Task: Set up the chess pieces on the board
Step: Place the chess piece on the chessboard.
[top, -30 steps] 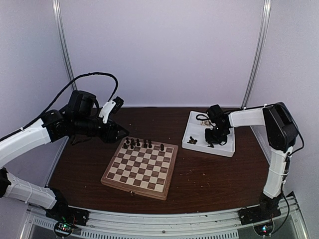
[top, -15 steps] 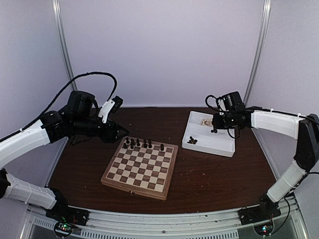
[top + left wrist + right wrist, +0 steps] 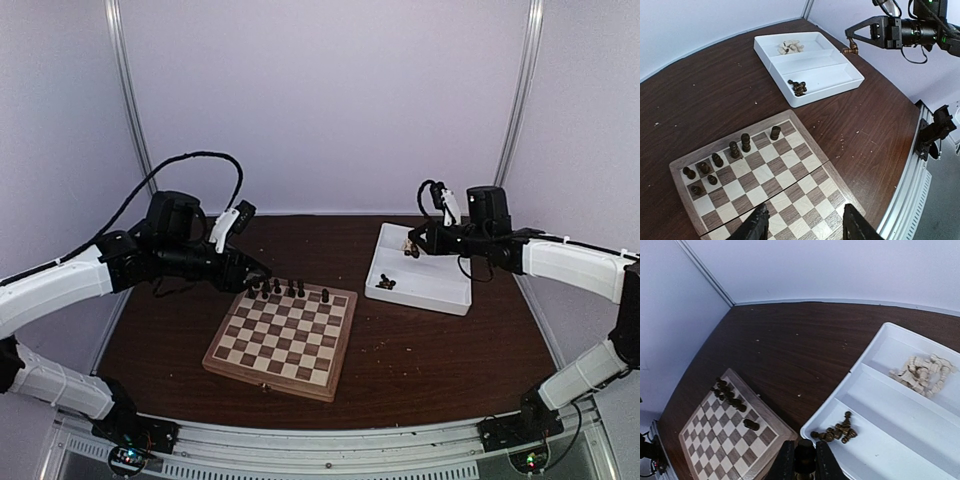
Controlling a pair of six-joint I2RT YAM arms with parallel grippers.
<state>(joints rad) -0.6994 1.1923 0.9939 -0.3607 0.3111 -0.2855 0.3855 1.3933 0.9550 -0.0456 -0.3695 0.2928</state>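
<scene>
Right hand (image 3: 804, 463) pinches one dark piece (image 3: 804, 450); left hand (image 3: 805, 226) half-open, empty; about eight pieces (image 3: 775, 132) on board (image 3: 790, 175).

Top camera looks down from the near side, farther off; wrist cameras peer down from opposite sides, all sharing board (image 3: 285, 345) (image 3: 790, 170) (image 3: 730, 437) and tray (image 3: 428, 297) (image 3: 826, 92) (image 3: 900, 412).

The square tan-and-brown checked wooden chessboard (image 3: 283, 335) has a smooth satin finish. The dark brown turned wooden chess pieces (image 3: 735, 149) on its far rows look faintly glossy. At far right, the white rectangular plastic tray (image 3: 440, 285) is smooth and matt. The dark brown wooden tabletop (image 3: 430, 350) is dull and speckled.
</scene>
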